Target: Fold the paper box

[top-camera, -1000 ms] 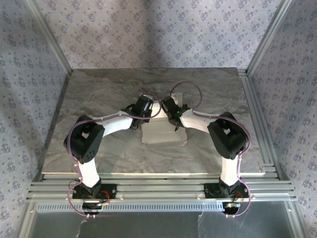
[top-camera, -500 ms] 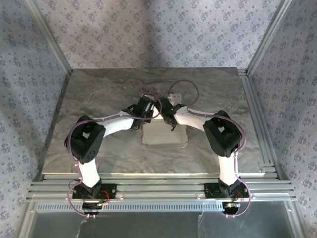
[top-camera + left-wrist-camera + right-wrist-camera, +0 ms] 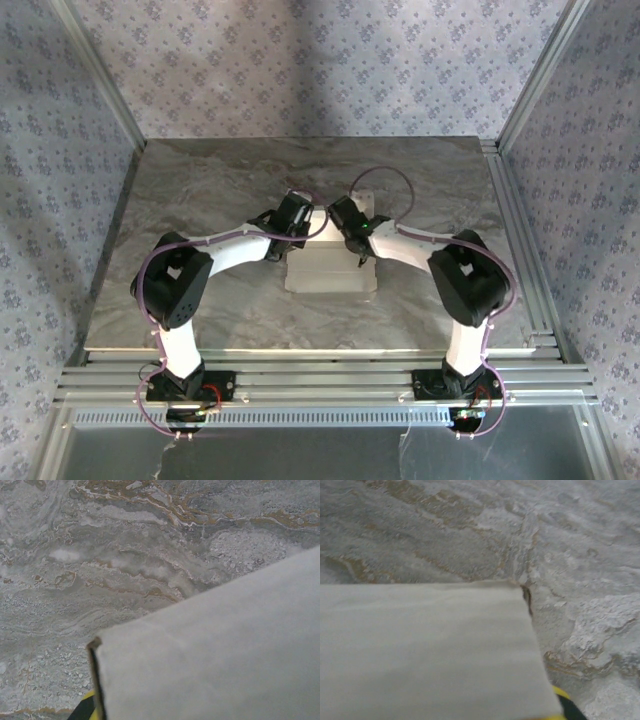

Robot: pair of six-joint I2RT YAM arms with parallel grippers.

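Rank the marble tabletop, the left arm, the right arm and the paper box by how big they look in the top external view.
Largest: marble tabletop.
Then: left arm and right arm, alike, not ranked.
Smallest: paper box, though the arms hide part of it and sit nearer the camera.

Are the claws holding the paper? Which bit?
The left claw seems to pinch the paper box by a raised flap's edge. The right claw: cannot tell.
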